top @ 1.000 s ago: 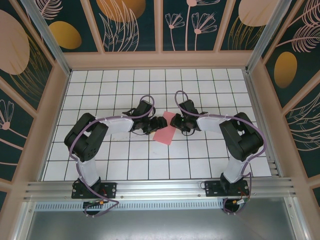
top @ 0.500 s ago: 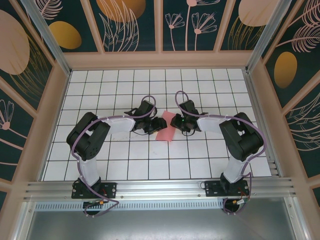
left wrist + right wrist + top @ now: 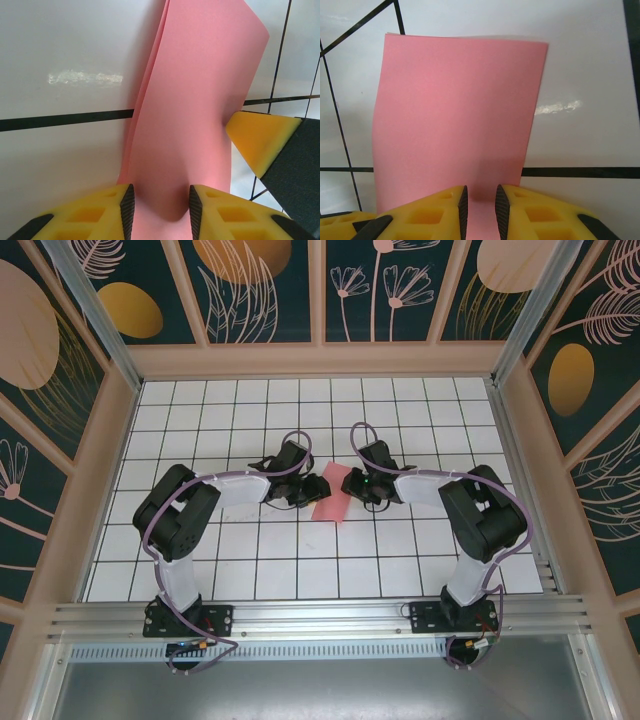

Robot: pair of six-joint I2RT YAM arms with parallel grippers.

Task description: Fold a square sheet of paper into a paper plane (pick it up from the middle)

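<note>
The square sheet of paper (image 3: 330, 508) is salmon pink and doubled over into a rectangle, lying on the white grid table (image 3: 300, 560) between both arms. My left gripper (image 3: 318, 490) meets it from the left. In the left wrist view the paper (image 3: 200, 100) humps up between that gripper's (image 3: 161, 207) ribbed pads, which press its sides. My right gripper (image 3: 350, 485) comes in from the right. Its jaws (image 3: 481, 210) stand narrow over the near edge of the paper (image 3: 455, 110). One yellow finger (image 3: 260, 142) of the right gripper touches the sheet's right edge.
Wooden frame walls (image 3: 110, 470) fence the grid table on three sides, and an aluminium rail (image 3: 320, 615) carrying both arm bases runs along the near edge. Open tiles lie in front of and behind the paper.
The left jaws have closed in on the paper, which has drawn up into a narrower, shorter shape. The right gripper has barely moved.
</note>
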